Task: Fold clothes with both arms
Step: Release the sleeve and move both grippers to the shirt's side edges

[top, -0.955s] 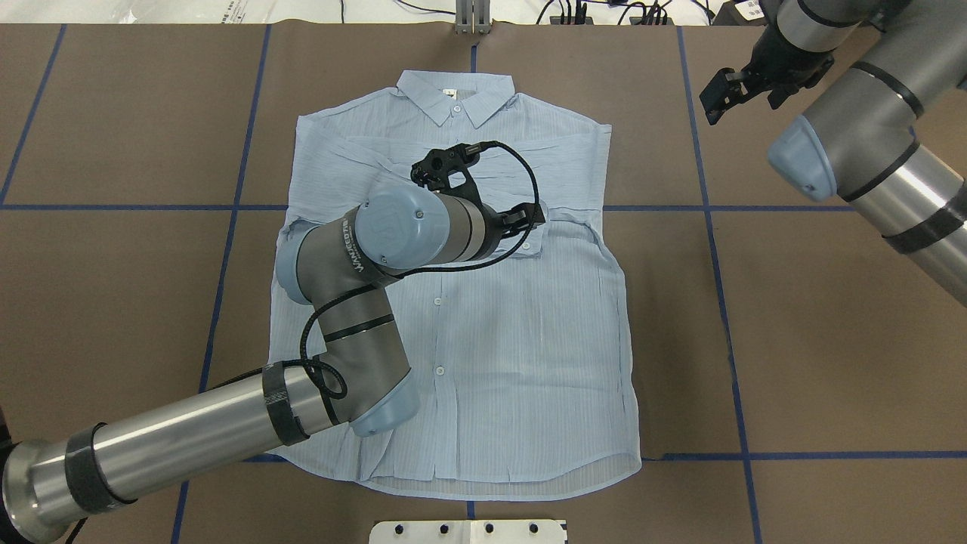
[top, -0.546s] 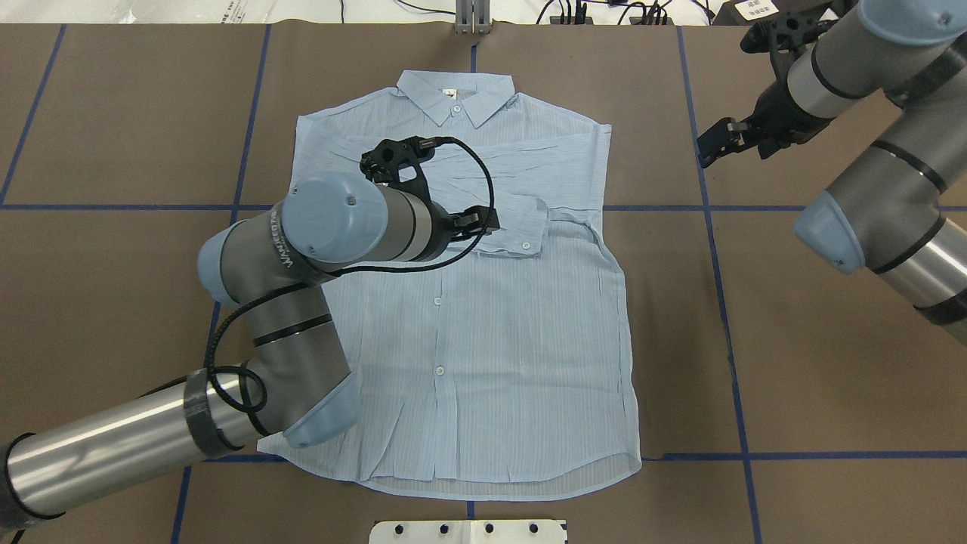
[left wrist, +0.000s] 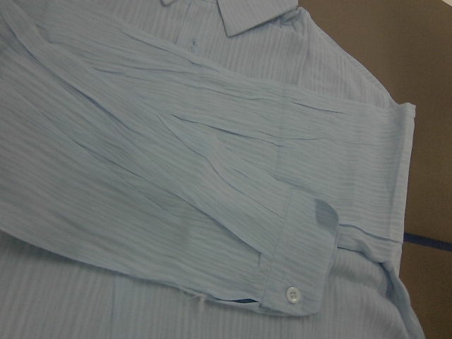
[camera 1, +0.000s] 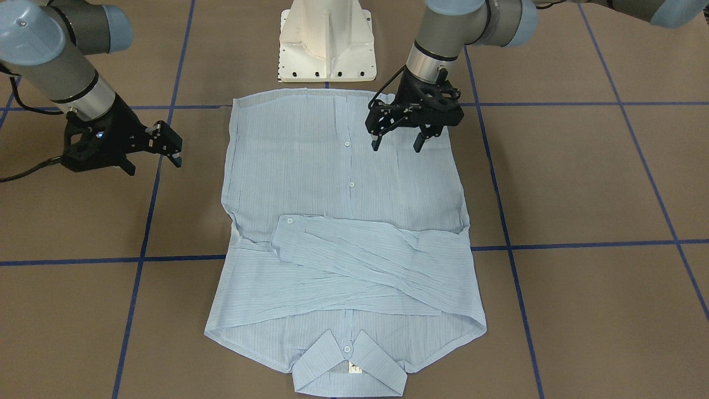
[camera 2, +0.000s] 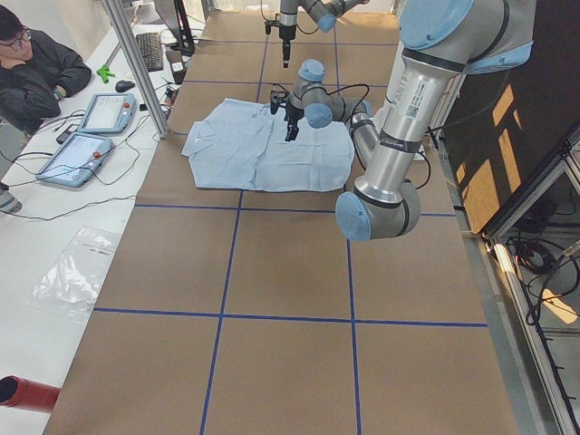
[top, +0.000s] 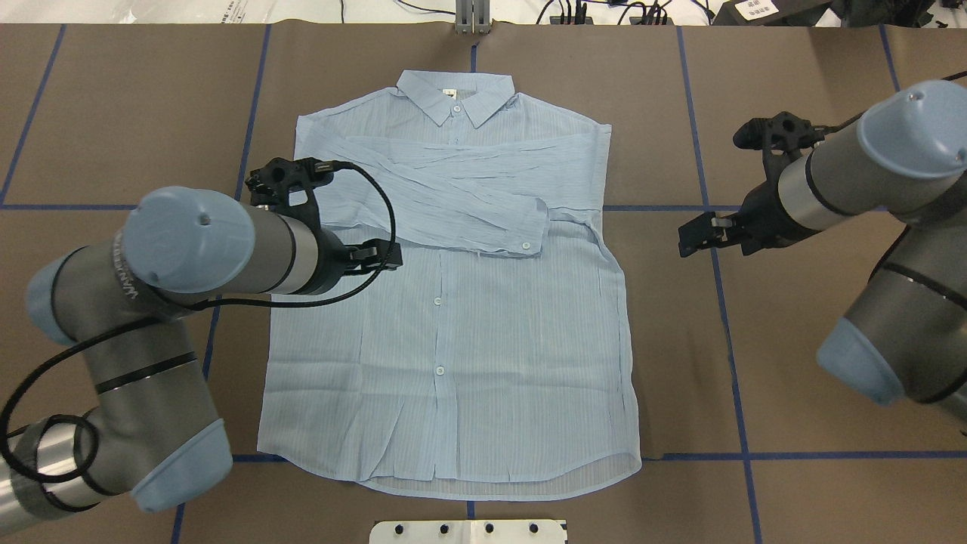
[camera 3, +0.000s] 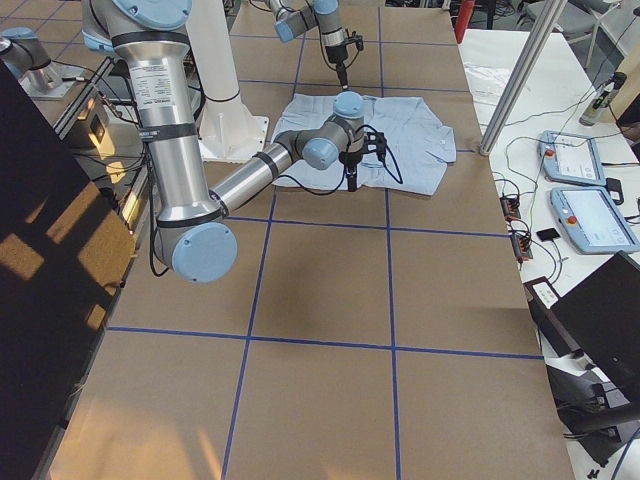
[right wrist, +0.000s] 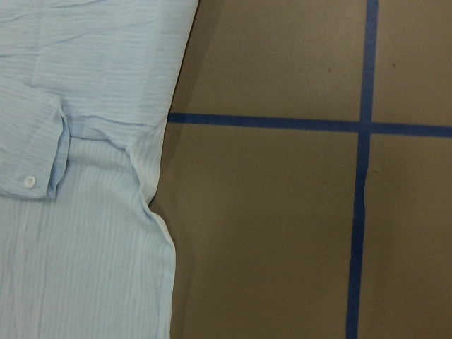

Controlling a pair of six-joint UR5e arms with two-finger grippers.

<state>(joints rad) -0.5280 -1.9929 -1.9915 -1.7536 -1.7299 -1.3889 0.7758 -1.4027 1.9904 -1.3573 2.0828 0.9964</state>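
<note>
The light blue striped shirt (top: 468,355) lies flat and front up on the brown table, collar (top: 457,94) at the far side. Both sleeves are folded across the chest, and the top cuff (top: 525,230) with its white button (left wrist: 291,293) rests right of centre. My left gripper (camera 1: 396,145) hovers open and empty over the shirt's left half, and in the overhead view the left gripper (top: 370,257) sits near the sleeve fold. My right gripper (top: 706,236) hangs open and empty over bare table just off the shirt's right edge (right wrist: 166,233).
Blue tape lines (top: 714,302) cross the brown table cover. The white pedestal base (camera 1: 327,44) stands at the robot's side of the shirt hem. A metal post (top: 472,15) and cables are at the far edge. A person (camera 2: 36,68) sits by tablets (camera 2: 77,159) beyond the table.
The left arm has drawn back leftward from the cuff at mid-chest toward the shirt's left side. The right arm has come down from the far right corner toward the shirt's right edge.
</note>
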